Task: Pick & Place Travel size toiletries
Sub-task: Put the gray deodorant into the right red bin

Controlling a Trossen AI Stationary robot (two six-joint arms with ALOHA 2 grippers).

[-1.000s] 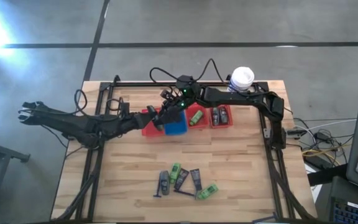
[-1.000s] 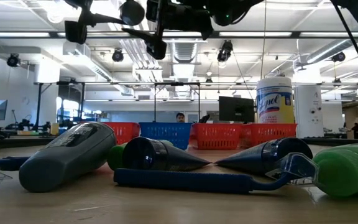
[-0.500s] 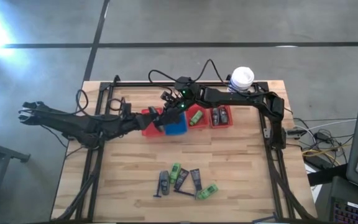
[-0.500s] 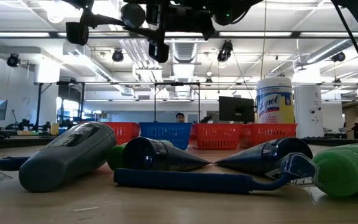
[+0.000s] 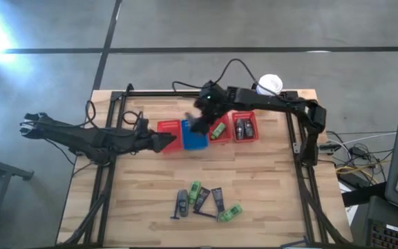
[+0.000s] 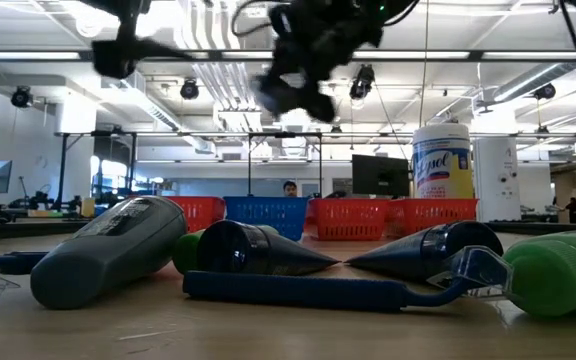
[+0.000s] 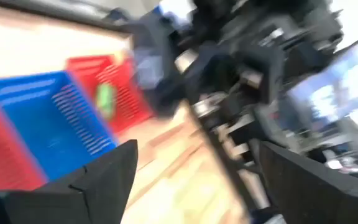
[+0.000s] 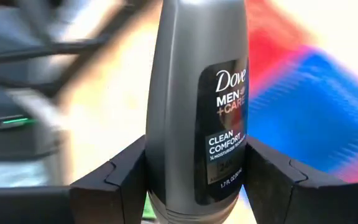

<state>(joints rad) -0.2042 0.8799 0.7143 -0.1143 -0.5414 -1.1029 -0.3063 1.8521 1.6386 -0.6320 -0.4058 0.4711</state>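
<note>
Overhead, the right gripper [image 5: 197, 124] hangs above the row of baskets at the table's far side, its fingers [image 8: 272, 180] clamped on either side of a grey Dove bottle [image 8: 197, 99]. In the right wrist view the bottle runs lengthwise straight out from between the fingers, label facing the camera.

The relation that matters: the blue basket [image 5: 194, 137] lies directly beneath and just in front of the held bottle, a red basket [image 5: 169, 133] beside it on the left arm's side, and two more red baskets [image 5: 245, 128] beyond on the other side, already holding a green bottle [image 5: 218, 130] and dark items. Judged from this, the drop is close; the bottle's long axis would need to tip down into the basket's opening, not across its rim.

The left gripper [image 5: 166, 142] sits high, just beside the red basket, fingers [image 7: 98, 180] spread apart and holding nothing. It is near the baskets too, but only the right arm carries anything.

Remaining toiletries [image 5: 206, 202] lie in a cluster well in front of both grippers, toward the table's near edge: grey bottle, green bottles, dark tubes, a thin razor.
</note>
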